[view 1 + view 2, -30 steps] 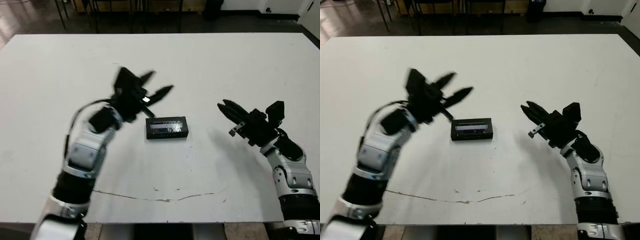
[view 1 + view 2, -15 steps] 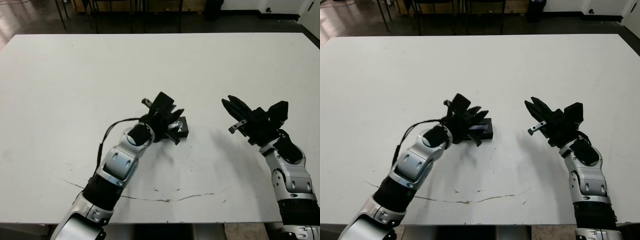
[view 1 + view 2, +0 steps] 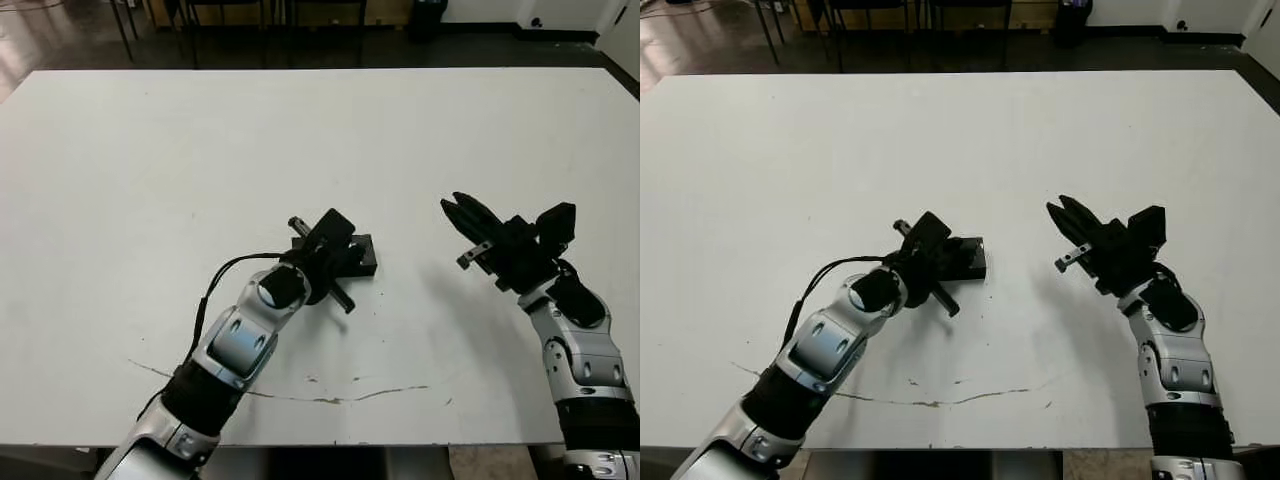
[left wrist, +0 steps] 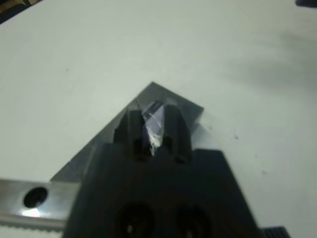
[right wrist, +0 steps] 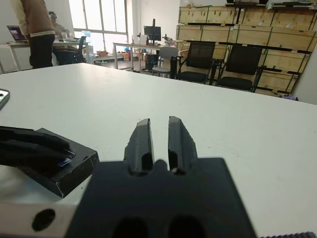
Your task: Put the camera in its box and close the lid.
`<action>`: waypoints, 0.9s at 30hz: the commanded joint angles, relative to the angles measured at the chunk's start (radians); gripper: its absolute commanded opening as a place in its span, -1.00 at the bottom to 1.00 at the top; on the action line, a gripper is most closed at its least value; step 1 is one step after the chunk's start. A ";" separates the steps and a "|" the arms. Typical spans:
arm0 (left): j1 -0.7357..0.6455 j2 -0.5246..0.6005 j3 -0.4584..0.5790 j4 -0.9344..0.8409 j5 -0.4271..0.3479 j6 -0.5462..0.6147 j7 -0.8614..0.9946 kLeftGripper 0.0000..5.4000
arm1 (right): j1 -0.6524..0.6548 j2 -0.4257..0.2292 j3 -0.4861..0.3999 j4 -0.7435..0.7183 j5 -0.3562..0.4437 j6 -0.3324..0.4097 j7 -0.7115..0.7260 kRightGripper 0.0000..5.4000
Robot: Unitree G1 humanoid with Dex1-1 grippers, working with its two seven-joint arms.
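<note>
On the left, my left gripper (image 3: 335, 262) rests on top of the box (image 3: 364, 255) near the middle of the white table (image 3: 150, 150), its fingers narrowed with a glossy sliver of the lid (image 4: 152, 124) showing between them; the camera itself is hidden from me. The box looks light, stiff and slick, likely to skid if pushed, so I judge pressing straight down on the lid's flat top safest. To the right, well apart, my right gripper (image 3: 460, 212) hovers empty, fingers nearly together.
</note>
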 commanded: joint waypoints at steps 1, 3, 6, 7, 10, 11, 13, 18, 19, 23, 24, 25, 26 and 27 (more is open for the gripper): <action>0.078 0.049 0.033 -0.040 -0.034 0.056 -0.032 -0.99 | 0.000 -0.006 0.000 0.008 -0.004 0.004 0.003 -1.00; 0.087 0.045 0.084 -0.115 -0.069 0.092 -0.027 -0.99 | 0.002 -0.003 -0.002 0.002 0.001 0.008 0.000 -1.00; 0.064 0.055 0.160 -0.206 -0.105 0.105 -0.020 -0.99 | 0.004 0.001 0.000 -0.019 -0.004 0.016 -0.016 -1.00; 0.056 0.052 0.196 -0.226 -0.122 0.090 -0.015 -0.99 | 0.003 0.006 0.000 -0.023 0.000 0.016 -0.018 -1.00; 0.043 0.048 0.303 -0.251 -0.165 0.016 0.007 -0.99 | -0.002 0.017 0.000 -0.024 0.001 0.004 -0.025 -1.00; 0.044 0.031 0.353 -0.258 -0.193 0.005 0.028 -0.99 | -0.004 0.020 0.000 -0.023 -0.006 -0.007 -0.032 -1.00; 0.053 -0.012 0.437 -0.272 -0.249 -0.011 0.078 -0.99 | -0.005 0.030 0.001 -0.026 -0.024 -0.031 -0.053 -1.00; 0.106 -0.080 0.556 -0.224 -0.268 -0.305 0.192 -0.99 | -0.011 0.070 0.004 -0.031 -0.058 -0.080 -0.130 -1.00; 0.111 -0.073 0.569 -0.182 -0.235 -0.398 0.219 -0.99 | -0.014 0.076 0.008 -0.040 -0.073 -0.080 -0.152 -1.00; 0.092 -0.029 0.629 0.000 -0.175 -0.626 0.286 -0.99 | -0.040 0.101 0.023 -0.096 -0.110 -0.026 -0.244 -1.00; 0.082 -0.017 0.640 0.041 -0.167 -0.655 0.299 -0.99 | -0.049 0.108 0.028 -0.113 -0.121 -0.007 -0.270 -1.00; 0.071 -0.002 0.648 0.088 -0.158 -0.686 0.308 -0.99 | -0.061 0.116 0.034 -0.131 -0.140 0.014 -0.304 -1.00; 0.061 0.011 0.651 0.130 -0.150 -0.717 0.315 -0.99 | -0.072 0.123 0.039 -0.145 -0.159 0.033 -0.335 -1.00; 0.051 0.021 0.653 0.169 -0.144 -0.744 0.321 -0.99 | -0.087 0.130 0.043 -0.152 -0.178 0.047 -0.363 -1.00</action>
